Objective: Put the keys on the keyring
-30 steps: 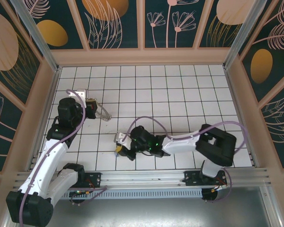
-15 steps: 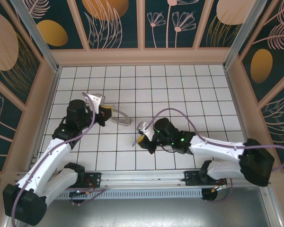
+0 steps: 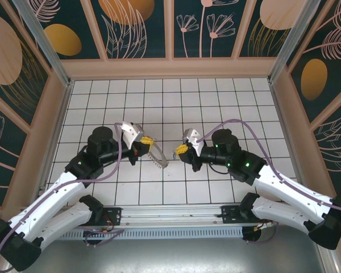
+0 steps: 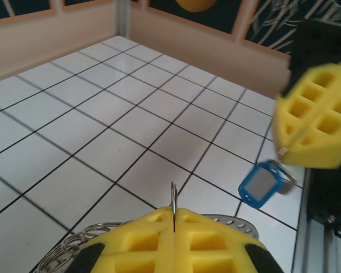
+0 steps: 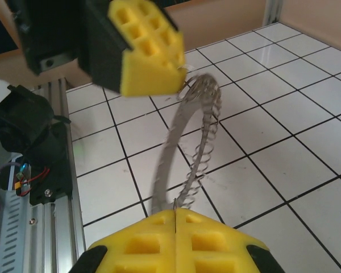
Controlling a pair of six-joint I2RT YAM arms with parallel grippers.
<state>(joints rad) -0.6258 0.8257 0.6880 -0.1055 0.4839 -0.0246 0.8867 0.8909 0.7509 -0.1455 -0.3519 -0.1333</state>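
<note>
Left fingers (image 4: 131,242) on keyring (image 5: 170,142), right fingers (image 5: 139,247) on blue key (image 4: 260,186)

Counter (image 3: 216,102): white tiles, dark grid lines.
Left tool (image 3: 147,141): yellow pads closed on the rim of the keyring (image 3: 159,157), which slants away toward the near edge.
Right tool (image 3: 182,150): yellow pads closed, facing the keyring, near but apart.

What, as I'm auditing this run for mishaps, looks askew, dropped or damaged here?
Nothing stands out. The left gripper holds the keyring tilted on edge, and the right gripper holds the key facing it. Nothing looks dropped or bent.
</note>
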